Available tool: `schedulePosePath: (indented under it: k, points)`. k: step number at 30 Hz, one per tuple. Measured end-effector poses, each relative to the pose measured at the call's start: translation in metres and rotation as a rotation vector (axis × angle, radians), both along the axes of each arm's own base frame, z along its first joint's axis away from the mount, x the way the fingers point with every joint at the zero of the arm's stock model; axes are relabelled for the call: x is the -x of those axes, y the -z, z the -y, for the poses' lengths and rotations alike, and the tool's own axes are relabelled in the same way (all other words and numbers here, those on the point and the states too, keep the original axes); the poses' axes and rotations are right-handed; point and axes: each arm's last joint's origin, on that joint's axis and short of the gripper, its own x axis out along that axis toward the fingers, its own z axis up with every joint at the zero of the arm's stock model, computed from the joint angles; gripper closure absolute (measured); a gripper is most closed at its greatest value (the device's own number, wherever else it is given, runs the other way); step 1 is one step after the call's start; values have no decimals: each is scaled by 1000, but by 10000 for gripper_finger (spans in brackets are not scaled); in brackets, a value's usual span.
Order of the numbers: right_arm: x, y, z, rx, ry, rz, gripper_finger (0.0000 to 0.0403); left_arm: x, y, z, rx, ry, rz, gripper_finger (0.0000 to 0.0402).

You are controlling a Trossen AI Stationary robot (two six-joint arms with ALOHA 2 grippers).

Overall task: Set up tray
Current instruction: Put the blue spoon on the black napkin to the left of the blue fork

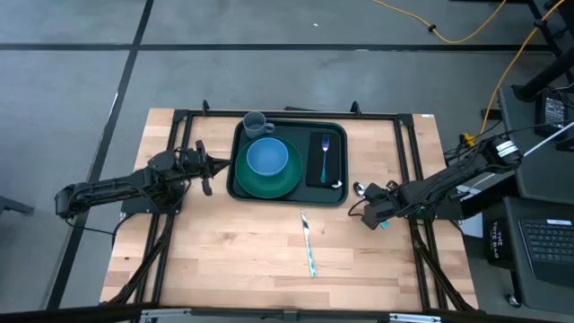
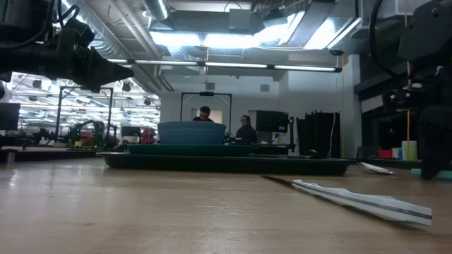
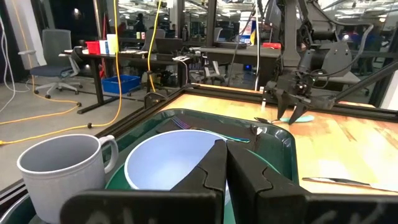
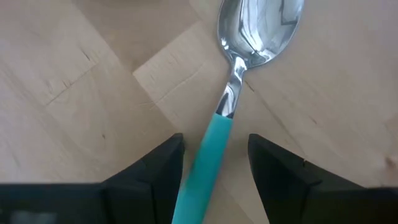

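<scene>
Right gripper (image 4: 211, 165) hanging spread over teal-handled spoon (image 4: 239, 68), fingers straddling handle for pickup, nothing gripped; tray (image 1: 240, 135) lying mid-table carrying plate (image 1: 247, 184), bowl (image 1: 266, 157), mug (image 1: 255, 123), napkin (image 1: 315, 170), fork (image 1: 325, 154); knife (image 1: 308, 244) waiting outside; left gripper (image 1: 207, 167) idling closed beside tray.

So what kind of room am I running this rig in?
Likely a robotics lab or workshop: exposed ceiling ducts, an office chair and desks behind the wooden table, and a yellow cable across the concrete floor.
</scene>
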Motion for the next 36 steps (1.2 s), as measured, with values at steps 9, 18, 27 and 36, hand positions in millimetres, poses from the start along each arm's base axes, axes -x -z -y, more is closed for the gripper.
schedulePosePath:
  k: [9,18,27,36]
  points:
    - [-1,0,1,50,-12,18,216,0,0,0,0,0,0,398]
    - [-1,1,2,82,-5,31,216,0,0,0,0,1,0,398]
    - [-1,1,2,73,-7,23,234,0,0,0,0,0,0,398]
    - [0,1,1,30,42,23,342,0,0,0,0,0,0,398]
